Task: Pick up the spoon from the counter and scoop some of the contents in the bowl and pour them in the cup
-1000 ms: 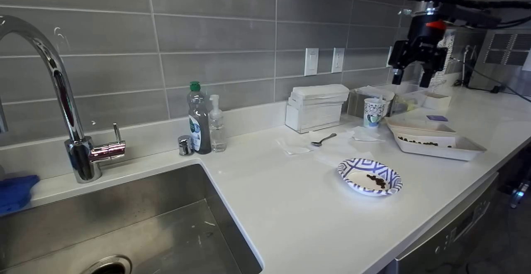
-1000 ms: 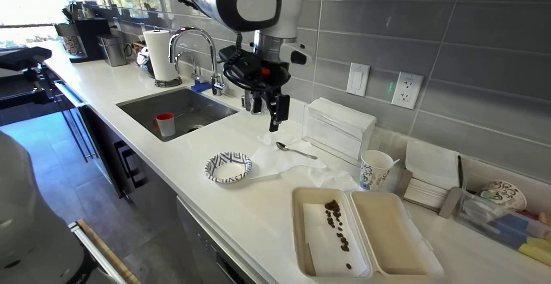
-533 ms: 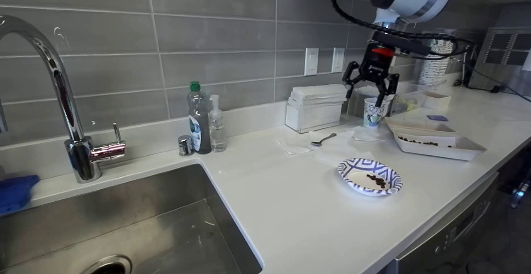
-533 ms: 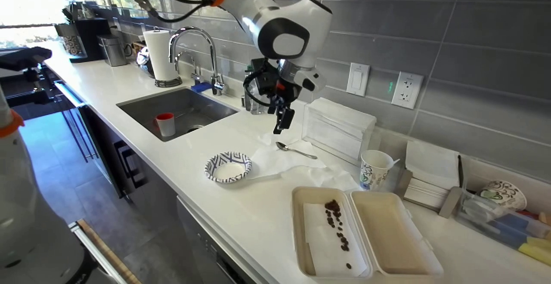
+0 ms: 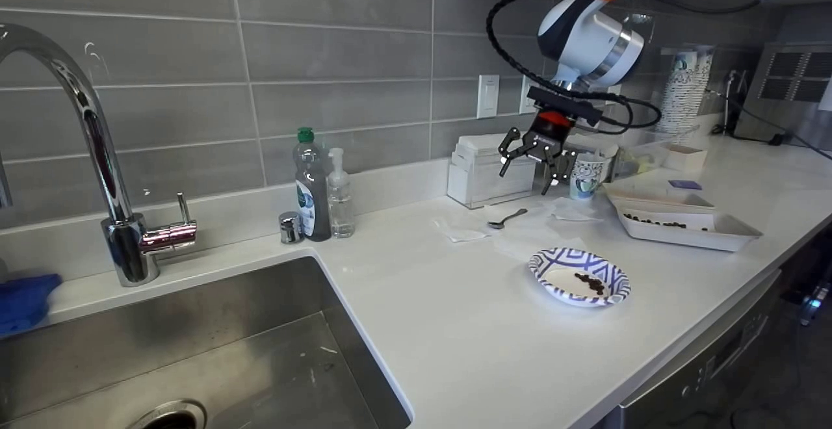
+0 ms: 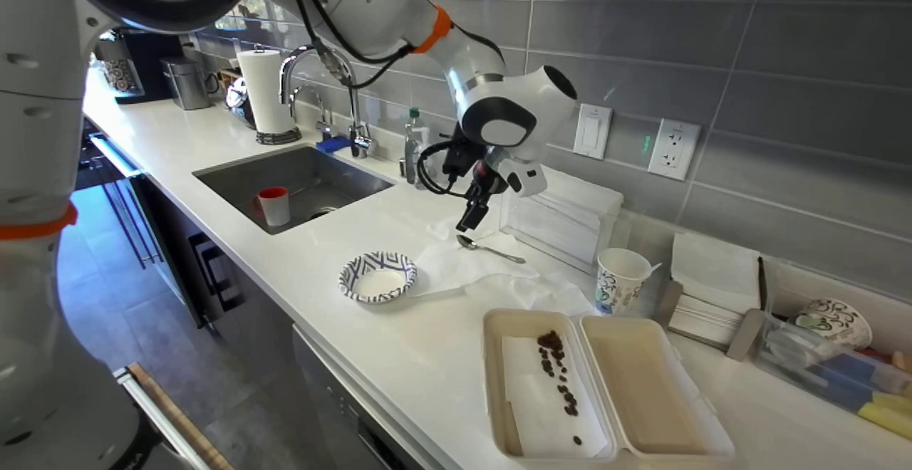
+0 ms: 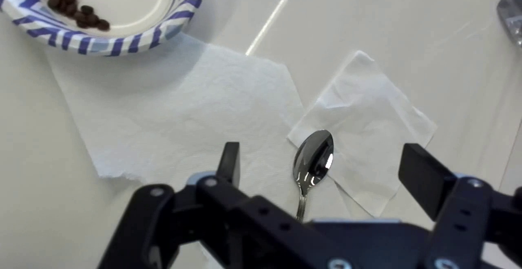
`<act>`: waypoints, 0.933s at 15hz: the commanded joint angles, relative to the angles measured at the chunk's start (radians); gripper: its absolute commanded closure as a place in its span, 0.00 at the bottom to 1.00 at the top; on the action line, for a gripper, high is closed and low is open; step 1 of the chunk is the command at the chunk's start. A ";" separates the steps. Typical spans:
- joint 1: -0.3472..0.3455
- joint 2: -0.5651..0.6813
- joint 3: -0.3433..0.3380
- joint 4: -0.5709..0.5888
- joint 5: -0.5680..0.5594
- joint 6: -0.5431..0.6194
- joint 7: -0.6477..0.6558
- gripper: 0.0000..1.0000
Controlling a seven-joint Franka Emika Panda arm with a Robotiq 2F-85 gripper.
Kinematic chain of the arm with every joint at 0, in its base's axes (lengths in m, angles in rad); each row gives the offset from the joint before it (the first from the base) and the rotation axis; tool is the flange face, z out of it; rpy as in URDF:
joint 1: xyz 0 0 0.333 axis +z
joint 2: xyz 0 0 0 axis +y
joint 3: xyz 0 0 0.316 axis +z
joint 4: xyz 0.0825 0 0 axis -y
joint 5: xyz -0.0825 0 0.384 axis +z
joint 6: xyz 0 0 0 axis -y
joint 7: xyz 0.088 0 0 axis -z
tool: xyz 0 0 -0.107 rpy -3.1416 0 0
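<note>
Above the counter [image 5: 448,312], the tool [image 7: 320,155] hung, jaws wide apart, holding nothing. Below lay the spoon [image 7: 310,166] on loose paper [image 7: 183,126]; descending too low could have snagged the sheet, and gripping the rounded head [image 7: 316,153] could have let it twist. Farther off, the bowl [image 7: 122,0], probably light, might have slid during scooping. Beyond stood the cup [image 6: 620,281].

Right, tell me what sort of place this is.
A kitchen, perhaps an office one: a steel sink with a chrome faucet, and a tall stack of disposable-looking cups, hinting at shared use.
</note>
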 commanded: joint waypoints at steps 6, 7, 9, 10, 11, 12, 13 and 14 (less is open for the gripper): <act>-0.007 0.081 0.002 0.050 0.048 0.013 0.127 0.00; -0.007 0.081 0.002 0.052 0.048 0.013 0.130 0.00; -0.015 0.087 0.006 0.061 0.057 0.003 0.124 0.00; -0.020 0.097 0.006 0.068 0.058 -0.004 0.118 0.00; -0.025 0.106 0.005 0.073 0.060 -0.008 0.114 0.00; -0.030 0.110 0.004 0.076 0.061 -0.011 0.110 0.00; -0.037 0.118 0.003 0.079 0.063 -0.012 0.106 0.00; -0.046 0.128 0.002 0.085 0.066 -0.020 0.106 0.00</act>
